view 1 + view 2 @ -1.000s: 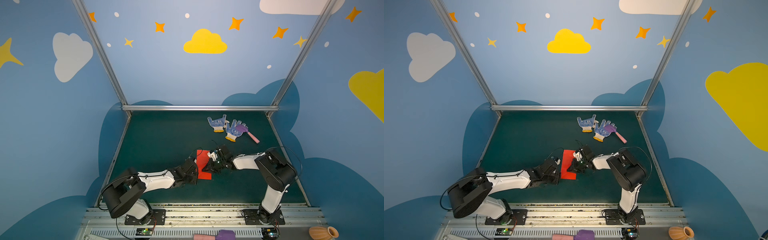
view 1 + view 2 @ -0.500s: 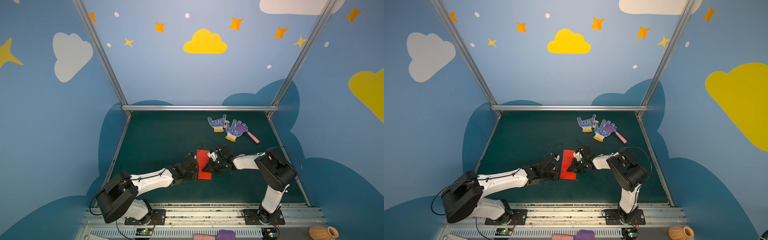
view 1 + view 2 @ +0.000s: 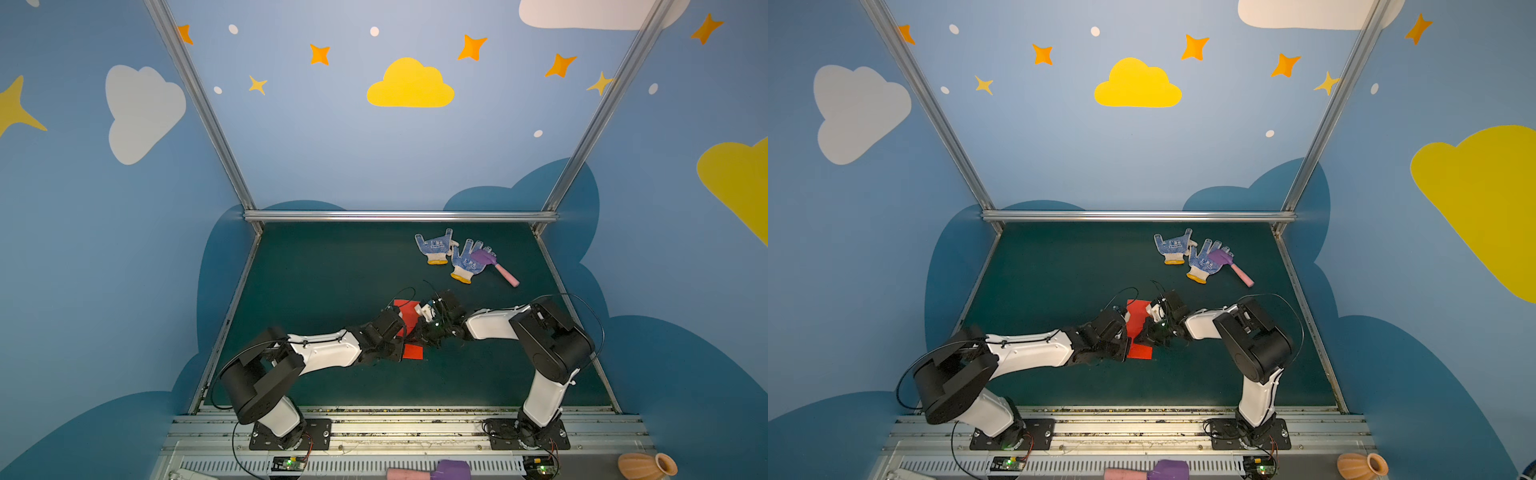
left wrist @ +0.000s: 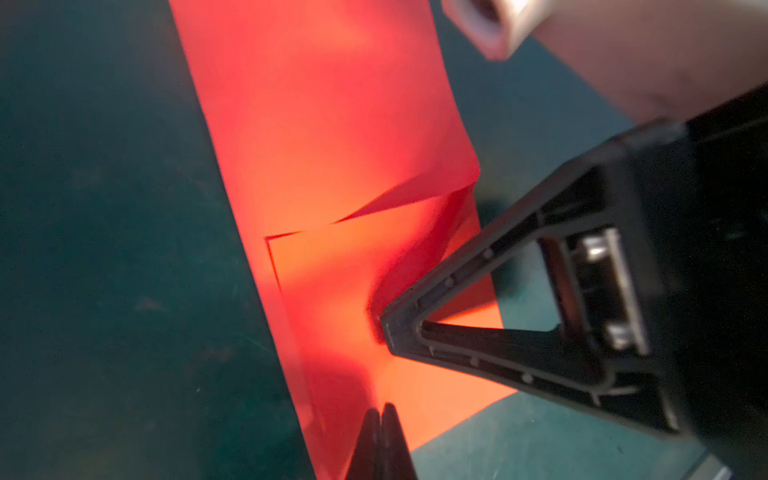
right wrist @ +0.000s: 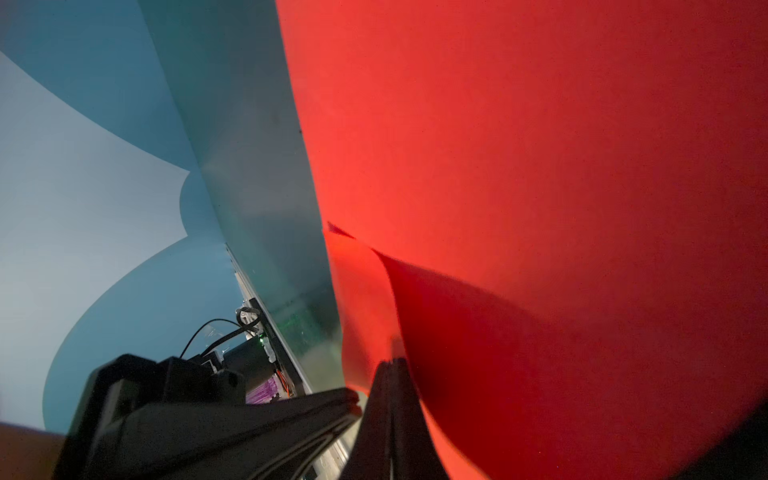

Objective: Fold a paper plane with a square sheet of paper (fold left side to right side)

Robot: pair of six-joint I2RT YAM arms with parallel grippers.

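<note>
Both top views: green counter (image 3: 332,270), the square sheet of paper (image 3: 406,311) mid-counter between the arms, folded narrow, one flap raised. Left wrist view: left fingers (image 4: 368,449) closed, empty, pinning its edge. Right fingers (image 4: 457,353) closed, empty, tip pressing the flap, probably creasing.

I can read no text, label or number anywhere; the blue print on the gloves (image 3: 434,247) is too small for me.
</note>
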